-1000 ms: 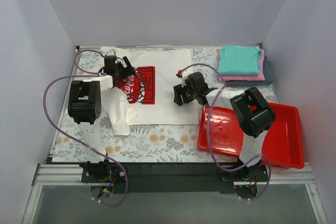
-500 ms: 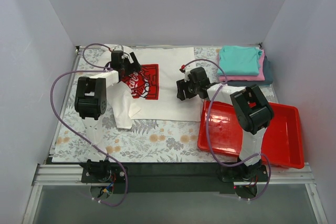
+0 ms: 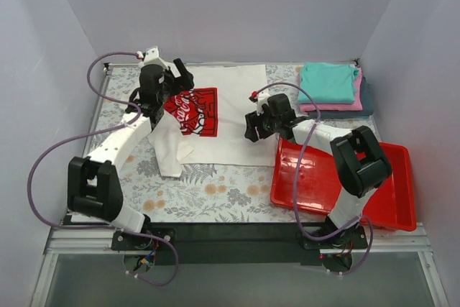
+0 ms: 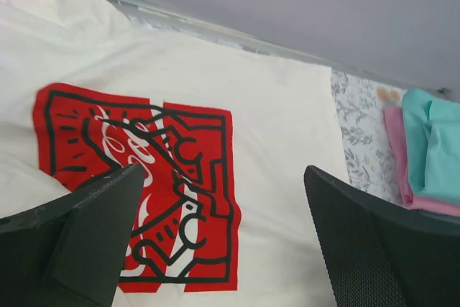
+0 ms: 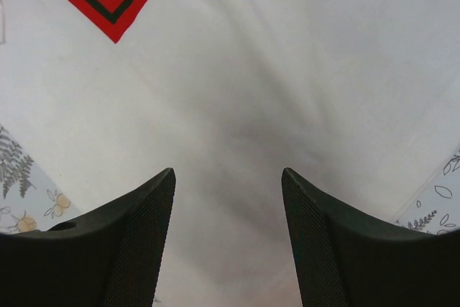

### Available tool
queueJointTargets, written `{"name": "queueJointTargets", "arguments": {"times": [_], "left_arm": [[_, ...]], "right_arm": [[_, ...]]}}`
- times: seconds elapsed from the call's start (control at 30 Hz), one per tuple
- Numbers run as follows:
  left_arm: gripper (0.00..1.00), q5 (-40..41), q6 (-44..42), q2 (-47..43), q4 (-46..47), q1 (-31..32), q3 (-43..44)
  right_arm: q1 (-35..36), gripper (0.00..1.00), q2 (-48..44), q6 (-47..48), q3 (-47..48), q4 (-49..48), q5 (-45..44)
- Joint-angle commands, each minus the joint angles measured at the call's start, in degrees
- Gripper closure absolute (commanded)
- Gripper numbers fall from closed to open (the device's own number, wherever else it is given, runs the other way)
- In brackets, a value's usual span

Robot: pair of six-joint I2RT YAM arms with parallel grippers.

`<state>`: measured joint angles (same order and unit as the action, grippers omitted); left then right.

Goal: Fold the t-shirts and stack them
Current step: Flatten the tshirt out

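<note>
Floral desk [image 3: 215, 193]. White t-shirt [image 3: 233, 116] lies flat left of centre. Left end effector [image 4: 223, 175] is wide open and empty above its red logo [image 4: 154, 177]. Right end effector [image 5: 228, 177] is open and empty over the shirt's right part. Red tray [image 3: 392, 210] sits near right, folded stack [image 3: 329, 83] far right.

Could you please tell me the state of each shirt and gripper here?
white t-shirt: spread out print up, one side rumpled, not folded.
teal t-shirt: folded, top of the stack.
pink t-shirt: folded, under the teal one.
dark blue-grey t-shirt: folded, bottom of the stack.
left gripper: fingers open, holding nothing, above the print.
right gripper: fingers open, holding nothing, above white cloth.
</note>
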<state>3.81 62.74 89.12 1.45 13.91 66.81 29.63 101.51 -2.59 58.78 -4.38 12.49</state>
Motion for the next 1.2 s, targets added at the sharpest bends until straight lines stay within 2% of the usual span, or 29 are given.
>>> {"name": "queueJointTargets", "arguments": {"times": [0.0, 0.1, 0.3, 0.5, 0.7, 0.77, 0.8, 0.9, 0.93, 1.07, 1.17], "left_arm": [[0.14, 7.25, -1.57, -2.72, -7.34, -0.38, -6.57], [0.15, 7.96, -0.87, -5.27, -8.13, -0.29, -12.72], [0.2, 7.08, 0.37, -10.46, -7.26, 1.03, -19.08], [0.21, 8.31, 0.54, -6.86, -6.03, 1.03, -19.7], [0.31, 9.54, -0.42, -2.47, -4.62, 1.03, -18.73], [0.36, 9.98, -0.6, -1.23, -4.62, 0.94, -18.55], [0.45, 10.33, -0.6, -0.97, -4.7, 1.03, -18.55], [0.62, 10.86, -0.69, -1.14, -4.88, 1.03, -18.82], [0.72, 10.95, -0.69, -1.84, -4.97, 0.94, -18.99], [1.0, 12.44, -0.17, -4.56, -6.72, 0.94, -20.48], [1.0, 15.77, 2.03, -9.48, -9.97, 1.03, -23.64]], "right_arm": [[-0.01, 0.45, -4.83, -0.75, -3.49, -2.91, 3.59], [0.08, 0.45, -8.87, -1.89, -7.36, -3.61, 4.65], [0.08, 0.44, -18.71, -2.86, -12.63, -4.58, 4.03], [0.17, 0.44, -25.13, -3.74, -16.33, -6.08, 5.09], [0.17, 0.44, -27.6, -3.91, -18.53, -6.34, 4.74], [0.17, 0.44, -28.39, -4.0, -19.06, -6.34, 4.74], [0.25, 0.44, -28.91, -3.91, -19.23, -6.51, 4.74], [0.17, 0.44, -29.53, -3.91, -19.94, -6.78, 4.74], [0.17, 0.44, -29.62, -3.83, -20.02, -6.87, 4.74], [0.17, 0.44, -29.09, -3.74, -20.11, -7.57, 5.44], [0.17, 0.44, -28.04, -3.83, -19.76, -8.01, 6.31]]}}
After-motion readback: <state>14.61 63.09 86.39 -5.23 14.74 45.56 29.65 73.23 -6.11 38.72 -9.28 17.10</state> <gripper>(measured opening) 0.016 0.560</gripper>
